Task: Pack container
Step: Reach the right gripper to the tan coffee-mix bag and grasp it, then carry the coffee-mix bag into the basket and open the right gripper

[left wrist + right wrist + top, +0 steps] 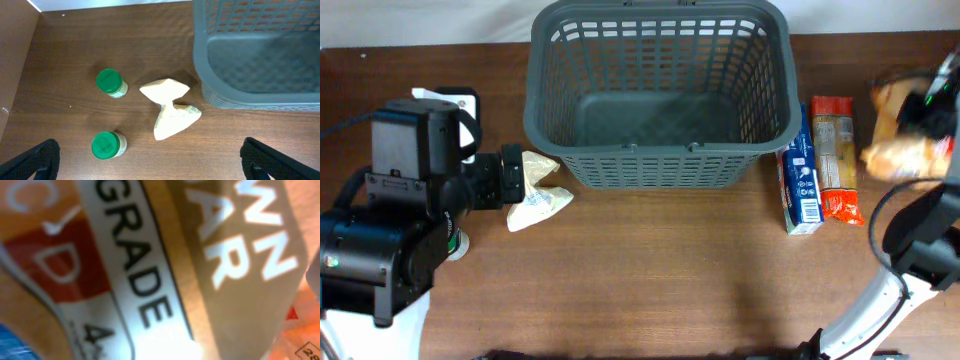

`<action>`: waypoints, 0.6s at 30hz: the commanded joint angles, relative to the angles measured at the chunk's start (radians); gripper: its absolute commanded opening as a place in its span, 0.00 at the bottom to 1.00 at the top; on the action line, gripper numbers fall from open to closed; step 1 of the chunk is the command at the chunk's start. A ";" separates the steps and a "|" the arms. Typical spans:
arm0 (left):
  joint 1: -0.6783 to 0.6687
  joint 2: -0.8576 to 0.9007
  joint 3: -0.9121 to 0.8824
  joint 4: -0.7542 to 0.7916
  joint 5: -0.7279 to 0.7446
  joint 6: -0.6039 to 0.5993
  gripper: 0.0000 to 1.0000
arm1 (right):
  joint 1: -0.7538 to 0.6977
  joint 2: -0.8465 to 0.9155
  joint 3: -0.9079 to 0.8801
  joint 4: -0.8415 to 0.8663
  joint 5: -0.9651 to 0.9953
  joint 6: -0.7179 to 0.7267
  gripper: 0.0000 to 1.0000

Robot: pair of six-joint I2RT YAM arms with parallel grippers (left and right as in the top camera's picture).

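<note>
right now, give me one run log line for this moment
container empty | left pincer open near white pouch | right pincer holding tan package | green-lidded jars beside pouch

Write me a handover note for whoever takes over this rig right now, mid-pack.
Left gripper: jaws open, empty, beside the cream pouch left of the basket.
Right gripper: at the far right edge, blurred. A tan packet with a GRADE label fills its camera; it is gripped.
Done: nothing, the basket is empty.
Left: cream pouch, two green-lidded jars at left, blue box and orange packet at right, tan packet.
</note>
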 commanded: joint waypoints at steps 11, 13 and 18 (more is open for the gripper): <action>0.007 -0.001 0.002 -0.002 -0.013 -0.010 0.99 | 0.582 -0.363 0.507 -0.136 -0.020 -0.035 0.04; 0.007 -0.001 0.002 -0.002 -0.013 -0.010 0.99 | 0.658 -0.345 0.502 -0.133 -0.020 -0.034 0.04; 0.007 -0.001 0.002 -0.002 -0.013 -0.010 0.99 | 0.780 -0.250 0.492 -0.126 -0.019 -0.017 0.04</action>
